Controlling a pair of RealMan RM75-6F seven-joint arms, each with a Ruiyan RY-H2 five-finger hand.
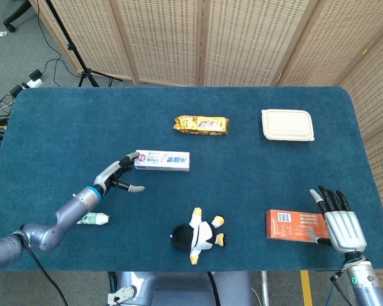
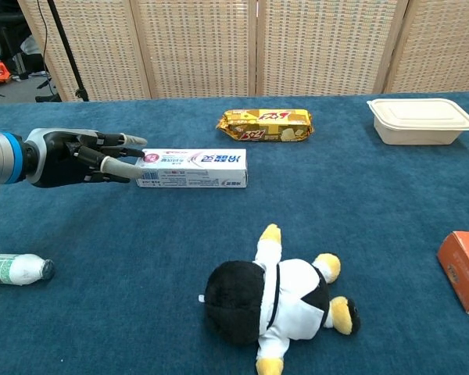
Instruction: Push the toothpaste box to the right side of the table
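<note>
The white toothpaste box point(image 1: 162, 160) point(image 2: 192, 168) lies lengthwise left of the table's middle. My left hand point(image 1: 118, 176) point(image 2: 82, 157) is at the box's left end, its fingers stretched out and apart, fingertips touching that end. It holds nothing. My right hand point(image 1: 339, 222) is held above the table near the front right corner with its fingers spread, next to the orange box point(image 1: 292, 224). The chest view does not show the right hand.
A gold snack packet point(image 1: 202, 124) lies behind the box, a cream lidded container point(image 1: 288, 124) at the back right. A penguin plush point(image 1: 199, 234) sits in front, a small bottle point(image 1: 89, 219) at the front left. The orange box point(image 2: 467, 266) shows at the chest view's right edge.
</note>
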